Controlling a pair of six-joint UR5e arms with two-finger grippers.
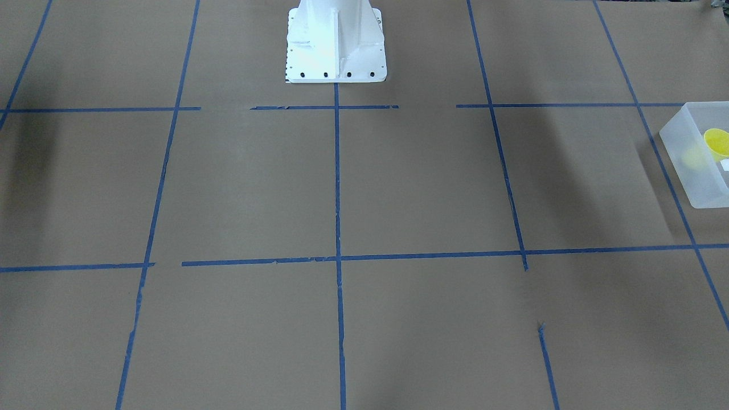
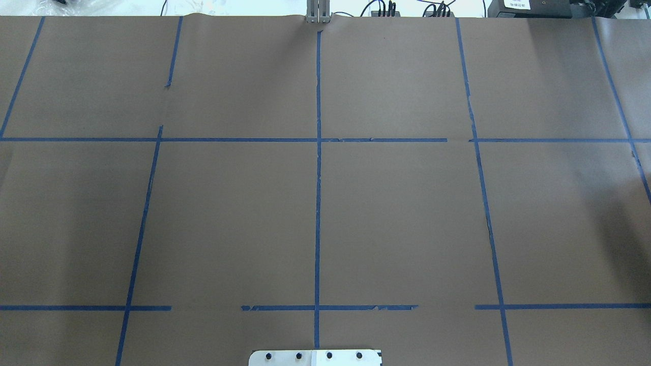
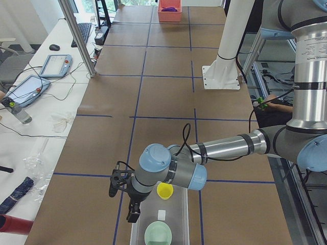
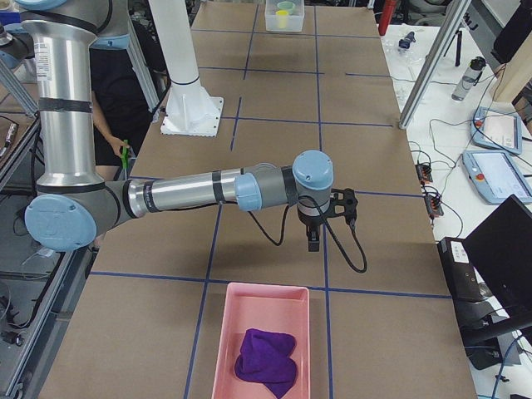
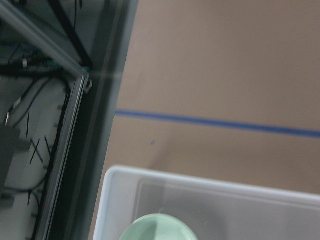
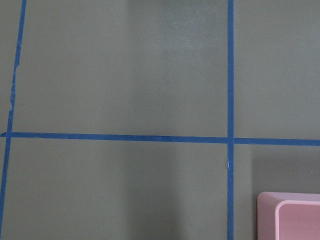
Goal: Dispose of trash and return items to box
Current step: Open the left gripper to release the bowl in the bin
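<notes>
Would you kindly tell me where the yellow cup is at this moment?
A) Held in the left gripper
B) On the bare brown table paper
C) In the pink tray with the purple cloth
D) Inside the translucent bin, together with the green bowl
D: the exterior left view shows the yellow cup inside the translucent bin, with the green bowl in the same bin.

Brown paper-covered table (image 2: 229, 218), blue tape grid (image 2: 318, 203), white side bench (image 3: 46, 104) (tablets (image 3: 53, 65), mouse (image 3: 54, 47)), aluminium post (image 3: 84, 51)
</notes>
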